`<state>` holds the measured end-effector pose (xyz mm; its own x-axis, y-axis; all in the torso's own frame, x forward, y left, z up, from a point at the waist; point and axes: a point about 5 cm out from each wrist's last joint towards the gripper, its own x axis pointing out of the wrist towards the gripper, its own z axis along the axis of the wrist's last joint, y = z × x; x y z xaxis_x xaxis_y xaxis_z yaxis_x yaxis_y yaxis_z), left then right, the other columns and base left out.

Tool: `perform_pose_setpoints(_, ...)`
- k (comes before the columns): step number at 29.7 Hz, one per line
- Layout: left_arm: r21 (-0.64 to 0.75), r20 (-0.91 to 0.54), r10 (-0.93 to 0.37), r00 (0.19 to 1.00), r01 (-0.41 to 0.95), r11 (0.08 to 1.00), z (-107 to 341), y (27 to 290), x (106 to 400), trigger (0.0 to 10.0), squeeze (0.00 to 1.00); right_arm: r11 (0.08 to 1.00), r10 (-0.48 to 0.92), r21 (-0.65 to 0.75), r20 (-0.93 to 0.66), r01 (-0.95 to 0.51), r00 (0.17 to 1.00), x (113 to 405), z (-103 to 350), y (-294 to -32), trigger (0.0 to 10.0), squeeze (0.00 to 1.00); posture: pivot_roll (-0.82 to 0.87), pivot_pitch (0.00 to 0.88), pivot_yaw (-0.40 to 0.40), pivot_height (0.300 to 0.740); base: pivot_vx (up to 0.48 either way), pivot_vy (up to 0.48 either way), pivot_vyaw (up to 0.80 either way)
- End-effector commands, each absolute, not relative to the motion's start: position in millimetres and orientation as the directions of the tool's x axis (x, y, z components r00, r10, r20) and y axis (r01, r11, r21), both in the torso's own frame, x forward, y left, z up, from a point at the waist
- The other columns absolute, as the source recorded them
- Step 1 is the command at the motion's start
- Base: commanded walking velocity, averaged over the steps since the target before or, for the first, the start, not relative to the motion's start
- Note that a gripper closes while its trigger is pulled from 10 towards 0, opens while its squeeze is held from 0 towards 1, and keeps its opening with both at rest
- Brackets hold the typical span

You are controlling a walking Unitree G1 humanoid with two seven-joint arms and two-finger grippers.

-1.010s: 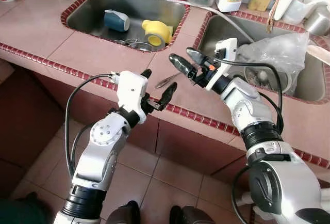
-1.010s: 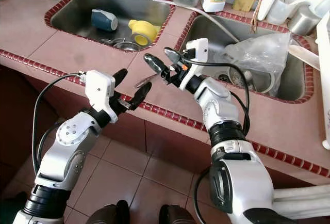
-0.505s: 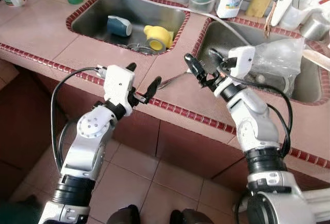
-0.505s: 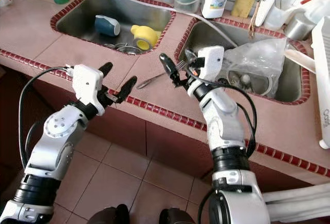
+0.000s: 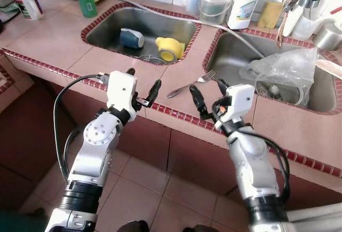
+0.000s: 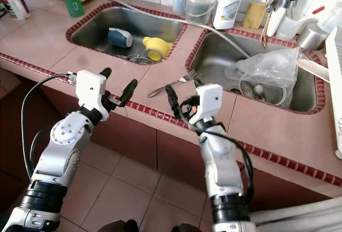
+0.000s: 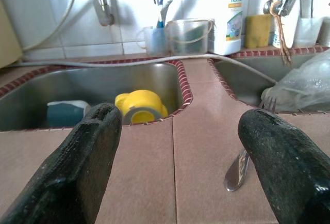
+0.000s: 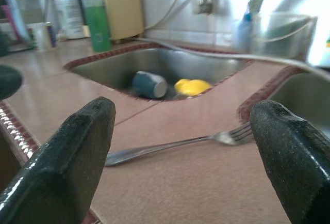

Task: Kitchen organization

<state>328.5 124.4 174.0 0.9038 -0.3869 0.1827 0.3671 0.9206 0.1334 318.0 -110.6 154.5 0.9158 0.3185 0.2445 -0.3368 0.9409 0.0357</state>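
Fork (image 5: 191,84) lies flat on the bench (image 5: 64,42) strip between the 2 sinks, just ahead of the right gripper (image 5: 207,94) and beyond the left gripper (image 5: 142,85), both spread wide and empty at the bench edge, drawing back from the fork.

Red-trimmed tiled counter (image 5: 59,37) above floor tiles (image 5: 160,189).
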Motion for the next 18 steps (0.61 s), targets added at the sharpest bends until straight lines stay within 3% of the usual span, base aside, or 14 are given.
perform_pose_setpoints(1,0.12,0.162,-0.343,0.925,0.327,0.938,165.1,130.9,326.3,10.0,0.0,0.953,0.28,0.033,0.27,-0.3,0.921,315.0,158.2,-110.6,10.0,1.0,-0.12,0.051,0.005,0.74,0.0,0.0,0.0)
perform_pose_setpoints(9,0.086,0.13,-0.141,0.981,0.131,0.988,142.1,144.8,320.7,10.0,0.0,0.97,0.233,-0.003,0.275,-0.242,0.933,307.9,150.2,-108.4,10.0,1.0,-0.11,0.036,0.004,0.74,0.0,0.0,0.0)
perform_pose_setpoints(12,0.164,0.124,-0.048,0.991,0.028,0.986,130.8,141.3,314.5,10.0,0.0,0.973,0.229,-0.029,0.273,-0.23,0.935,305.9,145.1,-106.1,10.0,1.0,-0.11,0.021,-0.001,0.74,0.0,0.0,0.0)
perform_pose_setpoints(18,0.119,0.099,-0.04,0.994,0.028,0.992,113.7,142.9,310.0,10.0,0.0,0.972,0.237,-0.049,0.248,-0.232,0.939,303.6,132.1,-105.3,10.0,1.0,-0.11,0.007,-0.002,0.74,0.0,0.0,0.0)
